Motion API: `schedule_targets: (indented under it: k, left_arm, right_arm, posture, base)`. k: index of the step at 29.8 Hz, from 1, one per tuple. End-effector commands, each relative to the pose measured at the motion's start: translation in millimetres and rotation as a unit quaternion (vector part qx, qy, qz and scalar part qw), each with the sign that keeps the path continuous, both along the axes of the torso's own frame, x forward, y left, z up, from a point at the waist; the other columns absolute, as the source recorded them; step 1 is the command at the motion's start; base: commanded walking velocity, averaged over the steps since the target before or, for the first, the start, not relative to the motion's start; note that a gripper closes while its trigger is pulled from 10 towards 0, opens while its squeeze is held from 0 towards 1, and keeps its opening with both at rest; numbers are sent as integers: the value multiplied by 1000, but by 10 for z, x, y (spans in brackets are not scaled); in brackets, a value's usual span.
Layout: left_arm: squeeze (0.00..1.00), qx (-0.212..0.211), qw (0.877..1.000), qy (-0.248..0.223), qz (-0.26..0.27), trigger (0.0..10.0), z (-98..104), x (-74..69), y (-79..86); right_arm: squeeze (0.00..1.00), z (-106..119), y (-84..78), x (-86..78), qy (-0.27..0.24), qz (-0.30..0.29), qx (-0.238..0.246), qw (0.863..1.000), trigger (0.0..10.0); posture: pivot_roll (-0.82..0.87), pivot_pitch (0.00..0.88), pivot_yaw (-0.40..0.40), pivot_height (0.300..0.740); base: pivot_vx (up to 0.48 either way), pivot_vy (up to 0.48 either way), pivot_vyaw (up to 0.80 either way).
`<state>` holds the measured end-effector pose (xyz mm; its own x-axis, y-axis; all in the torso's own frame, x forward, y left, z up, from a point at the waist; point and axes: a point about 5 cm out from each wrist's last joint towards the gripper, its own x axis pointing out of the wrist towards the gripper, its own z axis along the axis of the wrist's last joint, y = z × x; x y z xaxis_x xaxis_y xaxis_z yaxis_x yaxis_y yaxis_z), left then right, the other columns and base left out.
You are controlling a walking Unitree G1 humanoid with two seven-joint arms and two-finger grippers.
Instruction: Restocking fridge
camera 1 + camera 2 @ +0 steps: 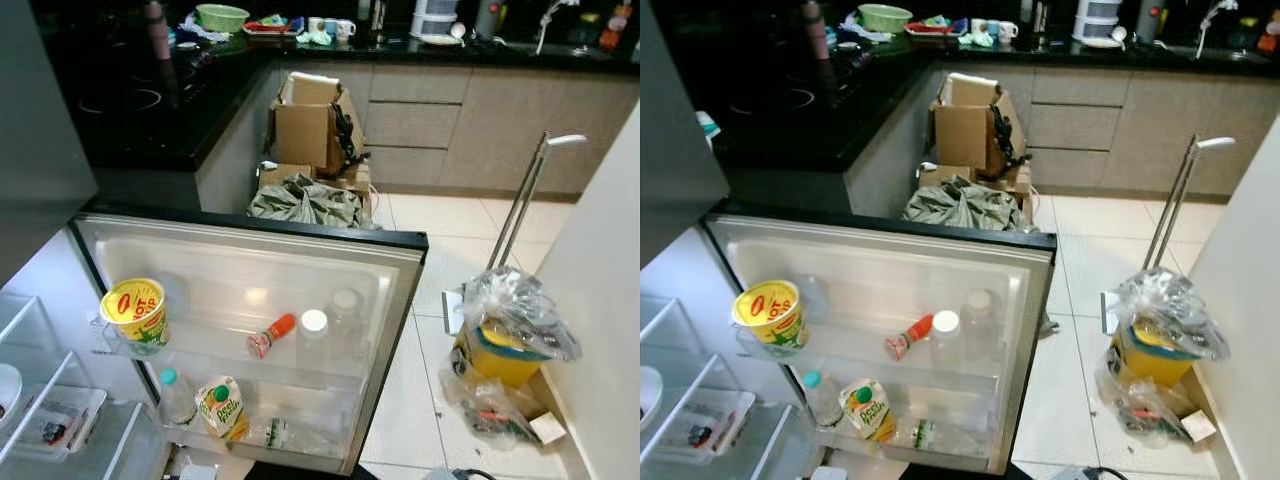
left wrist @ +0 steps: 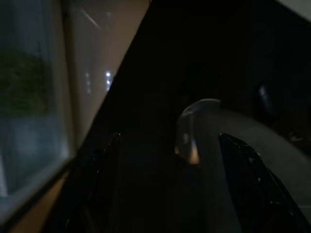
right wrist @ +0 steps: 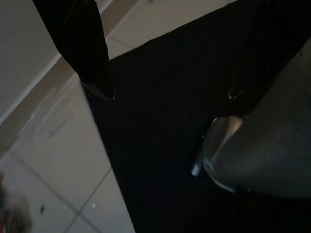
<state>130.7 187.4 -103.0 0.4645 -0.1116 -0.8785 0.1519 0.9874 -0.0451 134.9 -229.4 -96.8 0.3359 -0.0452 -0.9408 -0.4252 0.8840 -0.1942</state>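
Kitchen floor tiles (image 1: 450,290) and a black surface (image 1: 150,110) frame the open fridge. Both arms are moving in the dark. Left hand (image 2: 170,184): two black fingers stand apart in the gloom, nothing between them. Right hand (image 3: 160,111): one black finger (image 3: 77,43) shows above the pale tiles, and whether that hand is spread or pressed together cannot be told.

Out in front, the fridge door (image 1: 250,270) stands wide open. On its upper shelf sit a yellow tub (image 1: 134,312) with a red label, a small bottle with an orange cap (image 1: 271,336) lying tilted, and two clear white-capped bottles (image 1: 314,338) just beside one another. On the lower shelf are a bottle with a teal cap (image 1: 176,398), a green-and-white juice carton (image 1: 222,406) leaning next to it, and another bottle lying on its side. Fridge drawers (image 1: 60,420) show at the lower left, one holding a small packet.

Beyond the door — a grey-green bag (image 1: 305,202) and stacked cardboard boxes (image 1: 312,125) against the cabinets. To the right, near the wall, stands a yellow bucket (image 1: 497,352) wrapped in clear plastic, a metal-handled tool (image 1: 525,195) rising behind it.
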Motion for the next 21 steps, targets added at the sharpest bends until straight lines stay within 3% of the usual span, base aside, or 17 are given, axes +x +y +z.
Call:
schedule_targets:
  k: [1,8,16,21]
  left_arm:
    - [0,10,1000,0,-5,10000,24,34,100]
    - [0,1,1000,-13,11,10000,49,117,75]
    - [0,-17,1000,-5,13,10000,8,53,-77]
    - [0,-21,1000,-3,16,10000,2,50,-113]
  right_arm:
    - [0,-18,-53,-87,5,-27,-6,1000,10000]
    - [0,-49,-101,-226,26,-33,-13,999,10000]
    - [0,-1,-83,-55,1,-28,-10,1000,10000]
    - [0,6,-93,-47,4,-20,-5,1000,10000]
  posture:
    - [-91,13,2,740]
    - [-70,9,-13,740]
    - [-89,15,-19,740]
    - [-76,11,-41,740]
  base:
    - [0,0,0]
    - [0,-328,0]
    - [0,-395,0]
    - [0,-401,0]
